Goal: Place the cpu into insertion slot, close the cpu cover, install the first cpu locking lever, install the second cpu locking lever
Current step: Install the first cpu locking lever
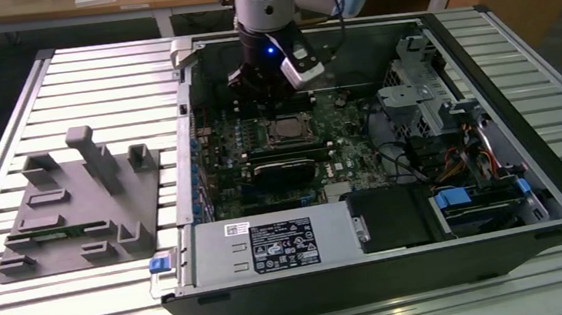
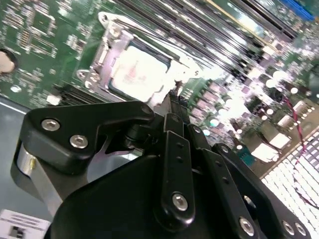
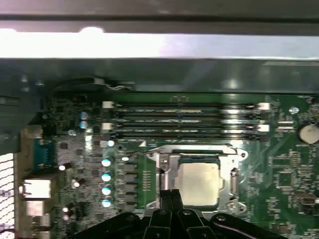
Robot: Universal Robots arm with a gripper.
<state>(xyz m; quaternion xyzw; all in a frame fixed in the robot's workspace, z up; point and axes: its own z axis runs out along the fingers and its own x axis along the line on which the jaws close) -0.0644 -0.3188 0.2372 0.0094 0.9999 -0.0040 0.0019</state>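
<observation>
Fingers (image 3: 165, 200) of gripper (image 3: 171, 192): narrow, matte black, pressed together empty, just beside thin silvery cpu cover (image 3: 227, 160) framing flat pale square cpu (image 3: 198, 181).

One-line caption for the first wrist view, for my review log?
Shut gripper at the edge of the insertion slot; cpu seated, cpu cover down around it.
</observation>
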